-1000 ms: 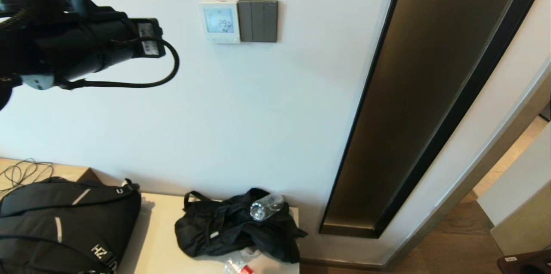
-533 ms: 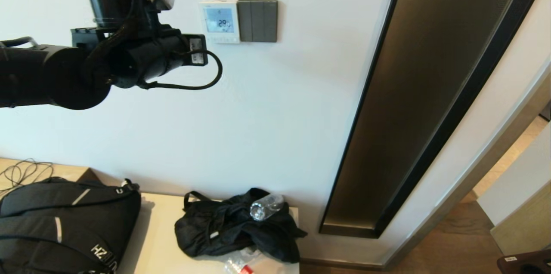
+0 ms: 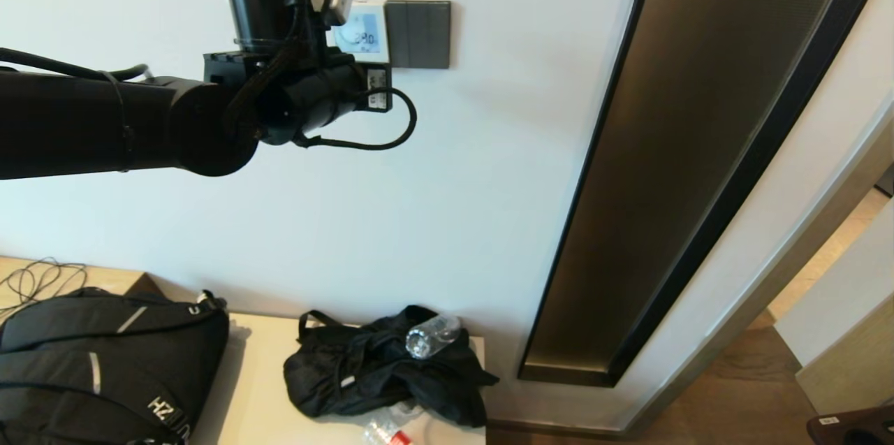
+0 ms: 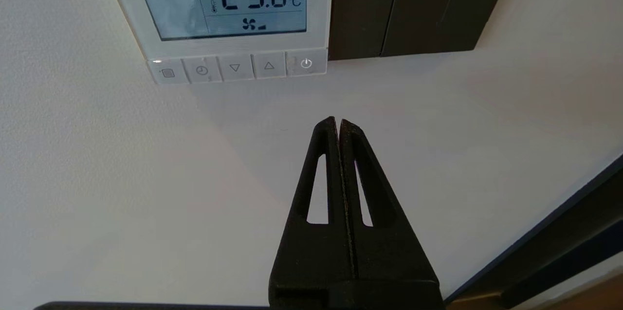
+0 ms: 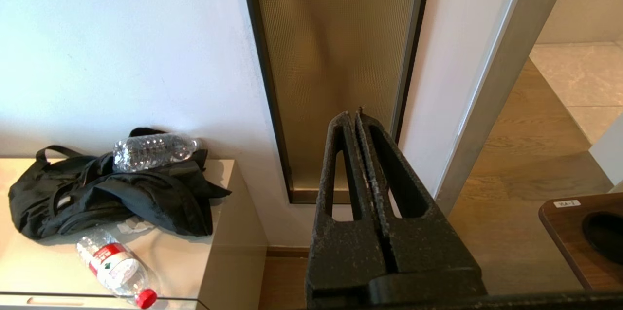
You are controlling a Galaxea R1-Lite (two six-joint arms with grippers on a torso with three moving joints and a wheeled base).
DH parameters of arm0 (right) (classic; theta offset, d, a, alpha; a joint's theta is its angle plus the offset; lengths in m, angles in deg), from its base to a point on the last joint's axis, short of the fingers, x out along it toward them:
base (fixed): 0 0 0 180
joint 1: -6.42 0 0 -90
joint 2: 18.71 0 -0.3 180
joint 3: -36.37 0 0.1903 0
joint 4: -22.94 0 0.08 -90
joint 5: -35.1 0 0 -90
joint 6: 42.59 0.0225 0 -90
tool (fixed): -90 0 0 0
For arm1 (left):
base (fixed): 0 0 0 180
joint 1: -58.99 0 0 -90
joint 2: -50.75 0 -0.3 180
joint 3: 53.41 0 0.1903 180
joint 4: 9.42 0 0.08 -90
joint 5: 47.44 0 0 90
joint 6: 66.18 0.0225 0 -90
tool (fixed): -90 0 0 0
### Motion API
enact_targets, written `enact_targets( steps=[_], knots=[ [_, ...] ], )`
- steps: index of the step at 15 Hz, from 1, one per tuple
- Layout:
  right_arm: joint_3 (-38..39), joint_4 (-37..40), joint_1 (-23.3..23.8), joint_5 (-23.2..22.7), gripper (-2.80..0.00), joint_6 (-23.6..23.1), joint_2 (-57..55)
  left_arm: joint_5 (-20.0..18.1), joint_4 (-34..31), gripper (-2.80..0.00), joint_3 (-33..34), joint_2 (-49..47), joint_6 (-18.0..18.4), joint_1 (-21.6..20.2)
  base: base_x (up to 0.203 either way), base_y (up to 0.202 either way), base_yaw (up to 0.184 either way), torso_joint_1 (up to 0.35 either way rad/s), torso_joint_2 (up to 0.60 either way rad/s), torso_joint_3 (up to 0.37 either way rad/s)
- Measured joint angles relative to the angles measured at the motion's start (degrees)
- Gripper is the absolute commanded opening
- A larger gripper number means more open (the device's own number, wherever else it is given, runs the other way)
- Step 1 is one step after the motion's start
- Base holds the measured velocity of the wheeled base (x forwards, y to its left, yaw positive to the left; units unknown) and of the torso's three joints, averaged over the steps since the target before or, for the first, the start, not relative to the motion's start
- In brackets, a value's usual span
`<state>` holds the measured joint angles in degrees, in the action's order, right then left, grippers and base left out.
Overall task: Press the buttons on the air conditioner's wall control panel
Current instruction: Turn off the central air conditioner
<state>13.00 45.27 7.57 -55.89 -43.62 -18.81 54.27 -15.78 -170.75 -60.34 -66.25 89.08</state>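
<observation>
The white air conditioner control panel (image 3: 368,29) hangs on the wall, partly hidden by my left arm in the head view. In the left wrist view the panel (image 4: 319,8) reads 29.0 °C, with a row of several small buttons (image 4: 235,67) along its edge, the power button (image 4: 306,63) at one end. My left gripper (image 4: 337,121) is shut and empty, its tip short of the wall a little below the power button. My right gripper (image 5: 354,114) is shut, empty, parked low near the door frame.
A dark grey switch plate (image 3: 418,33) adjoins the panel. A dark glass strip (image 3: 684,151) runs down the wall at right. Below, a low cabinet (image 3: 258,389) carries a black backpack (image 3: 105,368), a black bag (image 3: 377,368) and a water bottle (image 3: 429,337).
My left arm has swung right across the wall, from the far left to just in front of the control panel, covering its left part.
</observation>
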Motion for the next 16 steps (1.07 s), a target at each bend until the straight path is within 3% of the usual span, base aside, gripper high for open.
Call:
enact_targets(
  steps=[7, 16],
  knots=[
    [0.0, 0.0, 0.0, 0.0, -2.80, 0.0, 0.0, 0.0, -1.6, -2.80, -7.6, -4.1, 0.0, 0.5, 0.000, 0.000, 0.000, 0.000, 0.00, 0.000],
    [0.0, 0.0, 0.0, 0.0, -2.80, 0.0, 0.0, -0.1, -1.7, -2.80, -10.7, -7.4, 0.0, 0.4, 0.000, 0.000, 0.000, 0.000, 0.00, 0.000]
  ],
)
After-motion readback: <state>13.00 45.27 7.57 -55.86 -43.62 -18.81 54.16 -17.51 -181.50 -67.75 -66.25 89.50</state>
